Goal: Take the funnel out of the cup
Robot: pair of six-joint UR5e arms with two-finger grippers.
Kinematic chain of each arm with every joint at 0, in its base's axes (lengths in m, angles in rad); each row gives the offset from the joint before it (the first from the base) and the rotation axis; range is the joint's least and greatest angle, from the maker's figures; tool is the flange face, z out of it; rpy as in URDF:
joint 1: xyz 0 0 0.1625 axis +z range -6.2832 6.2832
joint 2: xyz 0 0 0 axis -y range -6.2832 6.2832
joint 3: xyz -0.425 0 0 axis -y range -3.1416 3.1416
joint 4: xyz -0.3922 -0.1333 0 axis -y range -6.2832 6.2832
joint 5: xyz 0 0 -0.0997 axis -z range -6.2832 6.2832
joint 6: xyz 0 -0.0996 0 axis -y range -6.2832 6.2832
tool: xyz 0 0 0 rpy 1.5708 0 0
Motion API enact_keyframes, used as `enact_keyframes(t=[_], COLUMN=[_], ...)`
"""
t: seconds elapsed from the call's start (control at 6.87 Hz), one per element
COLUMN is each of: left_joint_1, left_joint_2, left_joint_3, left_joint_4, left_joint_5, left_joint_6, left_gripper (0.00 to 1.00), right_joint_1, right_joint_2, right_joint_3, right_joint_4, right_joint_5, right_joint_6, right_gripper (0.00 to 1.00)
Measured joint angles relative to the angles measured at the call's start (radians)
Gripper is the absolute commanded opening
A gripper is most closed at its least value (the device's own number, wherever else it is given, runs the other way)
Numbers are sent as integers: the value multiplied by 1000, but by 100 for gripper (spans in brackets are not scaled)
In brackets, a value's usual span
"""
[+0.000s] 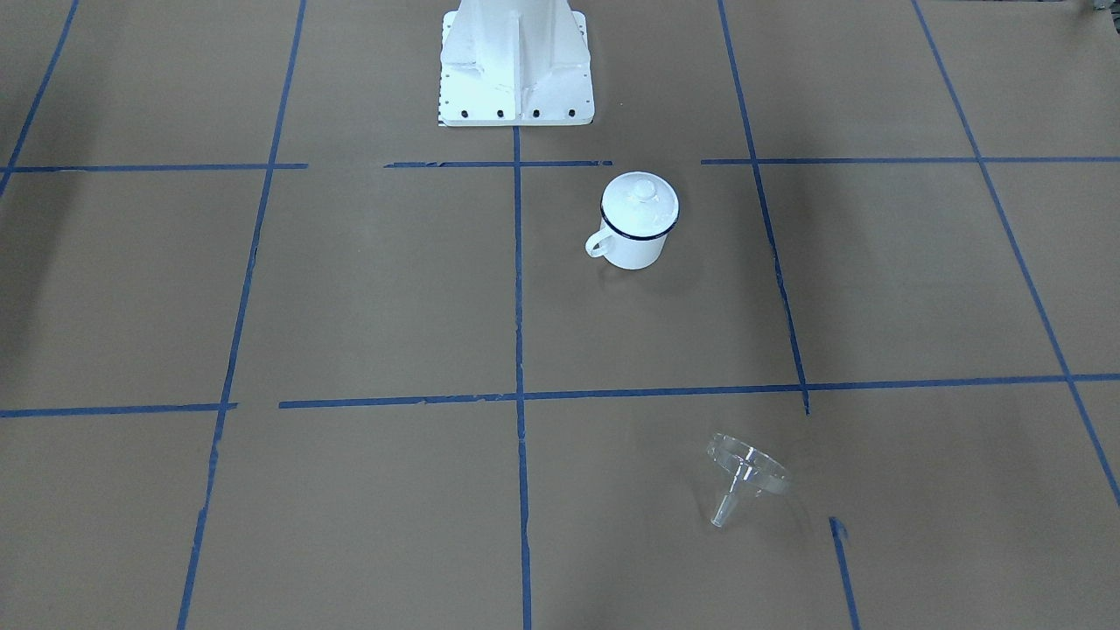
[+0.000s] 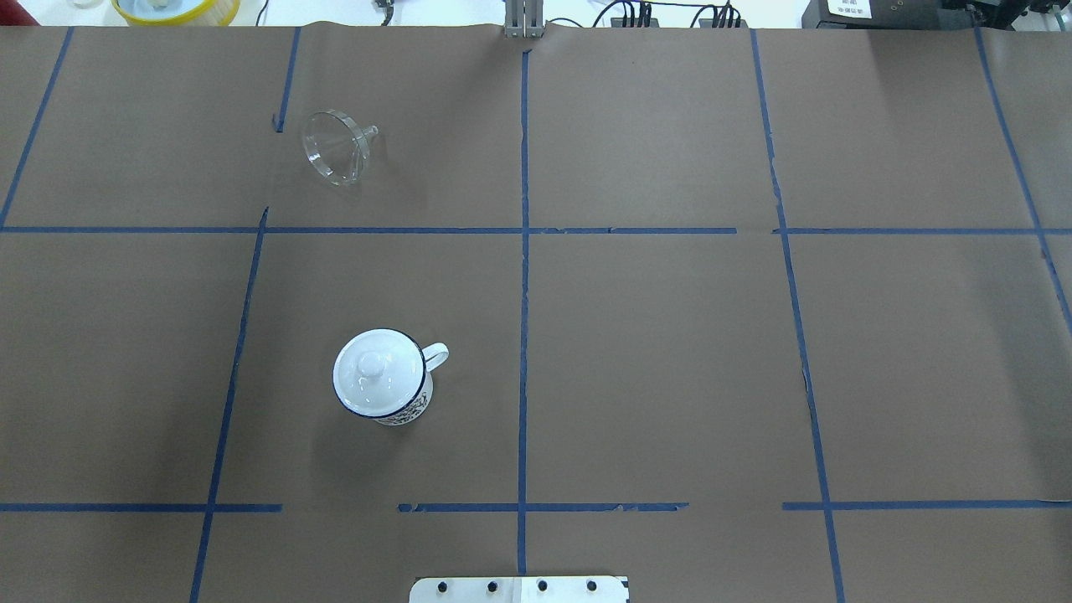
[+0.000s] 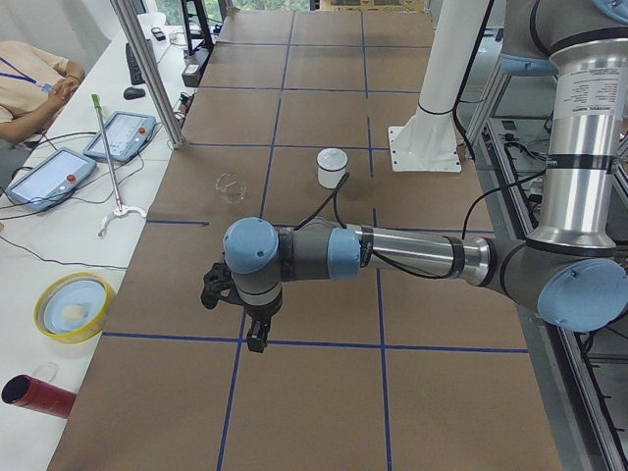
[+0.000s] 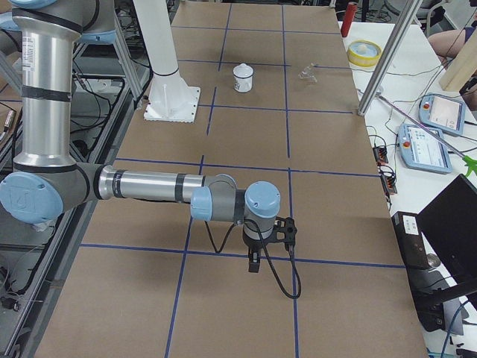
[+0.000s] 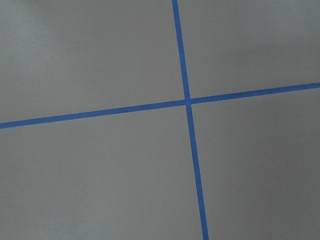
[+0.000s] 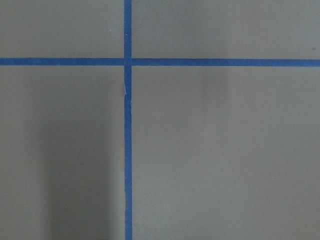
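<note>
The funnel (image 2: pixel 335 155) is laid sideways at twelve o'clock from the cup (image 2: pixel 381 385), so it is out. How open the left gripper (image 3: pixel 256 340) and right gripper (image 4: pixel 254 264) are cannot be told.

Cup (image 1: pixel 637 249) interior hidden under lid (image 1: pixel 640 199). Left end effector (image 3: pixel 256 340), right end effector (image 4: pixel 254 263): jaw state untellable.

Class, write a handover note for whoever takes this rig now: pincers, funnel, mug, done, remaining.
Left pincer and right pincer: above the brown table, seen only in side views; open or shut unclear.
White enamel mug with dark blue rim: upright, white domed lid on.
Small clear transparent funnel: on its side on the table, apart from the mug.
Done: funnel out. Left: nothing apparent.
</note>
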Motion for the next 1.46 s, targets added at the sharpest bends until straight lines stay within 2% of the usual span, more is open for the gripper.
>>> enact_keyframes(t=[0.58, 0.87, 1.16, 1.46], left_joint_1=[1, 5, 17, 20], left_joint_2=[-6, -10, -4, -5], left_joint_3=[62, 79, 89, 95], left_joint_4=[-137, -164, -229, -250], left_joint_5=[8, 16, 75, 93], left_joint_6=[0, -33, -120, -135], left_gripper=[100, 100, 100, 100], right_joint_1=[0, 0, 0, 0], right_joint_2=[0, 0, 0, 0], right_joint_3=[0, 0, 0, -1], right_joint_4=[0, 0, 0, 0], right_joint_5=[0, 0, 0, 0], right_joint_6=[0, 0, 0, 0], right_gripper=[100, 100, 100, 100])
